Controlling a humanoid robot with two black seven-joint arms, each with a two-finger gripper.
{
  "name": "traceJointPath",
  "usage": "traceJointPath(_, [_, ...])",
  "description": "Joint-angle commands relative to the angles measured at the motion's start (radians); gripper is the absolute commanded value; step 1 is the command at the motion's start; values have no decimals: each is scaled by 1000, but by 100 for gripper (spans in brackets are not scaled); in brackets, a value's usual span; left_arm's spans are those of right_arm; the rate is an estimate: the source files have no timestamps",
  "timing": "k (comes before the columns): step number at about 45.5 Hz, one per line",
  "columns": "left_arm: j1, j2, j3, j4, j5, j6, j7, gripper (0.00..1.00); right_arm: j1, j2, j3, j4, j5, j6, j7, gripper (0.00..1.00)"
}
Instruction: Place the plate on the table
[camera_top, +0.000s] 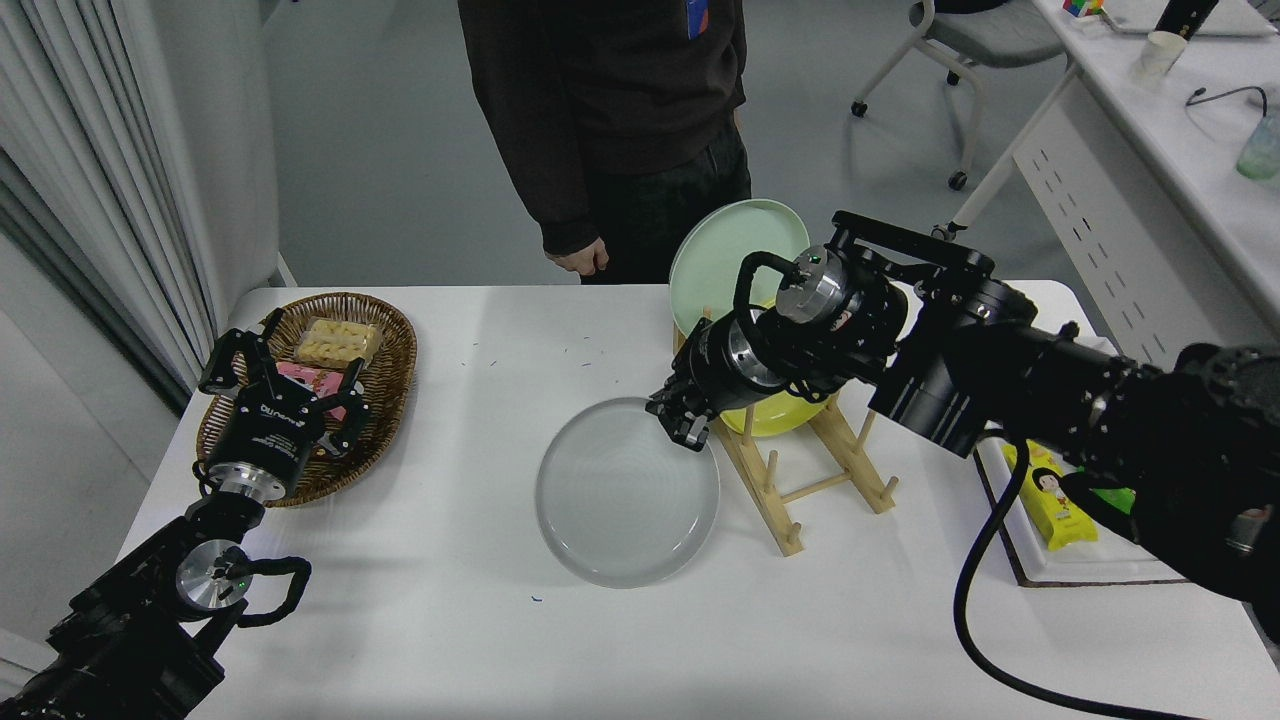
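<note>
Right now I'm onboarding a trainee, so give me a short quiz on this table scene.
1. True or false: the right gripper grips the grey plate at its far right rim.
2. Which plates stand in the wooden rack? A) mint green and yellow B) grey only
3. Where is the left gripper parked?

Key: 1 true; 2 A; 3 over the wicker basket, lower left.

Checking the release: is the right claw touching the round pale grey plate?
Touching. In the head view the right claw overlaps the round pale grey plate at its far right rim, no gap.
</note>
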Motion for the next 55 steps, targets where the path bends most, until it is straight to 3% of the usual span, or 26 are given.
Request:
traceJointPath(1, [0, 0, 0, 0, 0, 0, 0, 98, -36, 9, 26, -54, 9, 3, 1, 0])
traceJointPath(55, [0, 0, 0, 0, 0, 0, 0, 98, -208, 9, 55, 30, 144, 23, 18, 0])
